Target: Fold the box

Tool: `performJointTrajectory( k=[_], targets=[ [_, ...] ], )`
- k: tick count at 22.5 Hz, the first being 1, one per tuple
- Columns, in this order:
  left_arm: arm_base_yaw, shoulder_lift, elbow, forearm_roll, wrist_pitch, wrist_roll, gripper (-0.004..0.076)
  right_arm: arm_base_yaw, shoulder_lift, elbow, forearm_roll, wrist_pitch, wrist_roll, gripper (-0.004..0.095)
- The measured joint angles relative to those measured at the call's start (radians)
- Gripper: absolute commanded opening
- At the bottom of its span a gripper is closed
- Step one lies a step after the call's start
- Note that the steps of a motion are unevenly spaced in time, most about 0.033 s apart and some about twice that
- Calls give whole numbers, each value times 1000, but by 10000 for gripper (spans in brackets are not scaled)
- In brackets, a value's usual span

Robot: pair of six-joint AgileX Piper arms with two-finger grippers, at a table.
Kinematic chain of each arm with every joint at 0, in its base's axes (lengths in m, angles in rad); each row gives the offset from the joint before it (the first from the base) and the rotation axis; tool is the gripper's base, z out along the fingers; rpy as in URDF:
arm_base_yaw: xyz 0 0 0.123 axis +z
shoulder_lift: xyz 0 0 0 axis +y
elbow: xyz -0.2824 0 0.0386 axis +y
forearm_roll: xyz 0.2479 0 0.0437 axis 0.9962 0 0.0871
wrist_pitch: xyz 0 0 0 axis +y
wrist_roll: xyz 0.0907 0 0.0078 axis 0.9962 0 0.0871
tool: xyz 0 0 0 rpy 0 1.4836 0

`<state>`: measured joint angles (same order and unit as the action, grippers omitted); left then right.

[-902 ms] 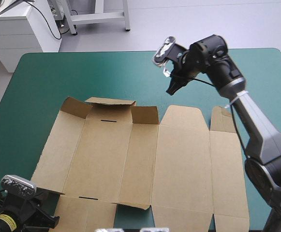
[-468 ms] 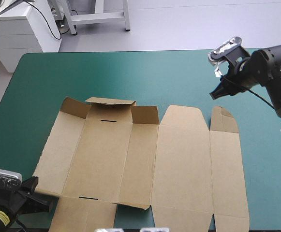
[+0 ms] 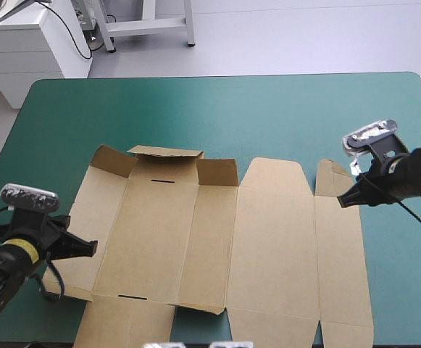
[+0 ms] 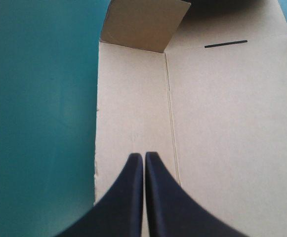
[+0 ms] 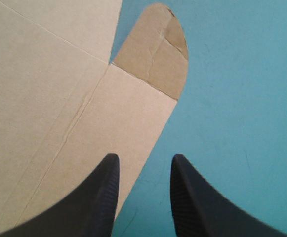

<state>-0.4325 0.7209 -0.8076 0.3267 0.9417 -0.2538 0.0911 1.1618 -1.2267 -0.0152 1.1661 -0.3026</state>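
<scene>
The brown box point(image 3: 268, 239) lies as a flat cut sheet across the middle of the table. Three short flaps point(image 3: 165, 156) on its far left side stand slightly raised. My left gripper point(image 3: 88, 249) is shut and hovers over the sheet's left panel, close to the left edge. In the left wrist view its tips point(image 4: 144, 157) meet over the panel point(image 4: 133, 108), with a raised flap point(image 4: 143, 22) and a slot point(image 4: 225, 44) ahead. My right gripper point(image 3: 344, 201) is at the sheet's right edge. Its open fingers point(image 5: 144, 160) straddle that edge, and the rounded tab point(image 5: 158, 47) lies ahead of them.
The teal-green cover point(image 3: 217, 116) runs broad between the box and the table's far edge, with narrower strips to the left point(image 4: 34, 98) and right point(image 5: 242, 98) of the sheet. The sheet's near flaps reach the table's near edge.
My right gripper swung from above the far middle of the table, rightward and down to the box's right edge. My left gripper rose from the near left corner to the sheet's left panel.
</scene>
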Motion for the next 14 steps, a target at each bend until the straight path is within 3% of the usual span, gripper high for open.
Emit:
performJointTrajectory(
  k=[4,8,14],
  targets=[
    [0,185,-84,3,-9,0,-3,-94,-121,121,0,-33,2,307],
    [105,347,-156,-79,-45,45,18,-188,-213,190,-1,-58,5,192],
    [494,470,-205,-488,-20,423,18,-196,-232,203,39,-73,12,141]
  ],
)
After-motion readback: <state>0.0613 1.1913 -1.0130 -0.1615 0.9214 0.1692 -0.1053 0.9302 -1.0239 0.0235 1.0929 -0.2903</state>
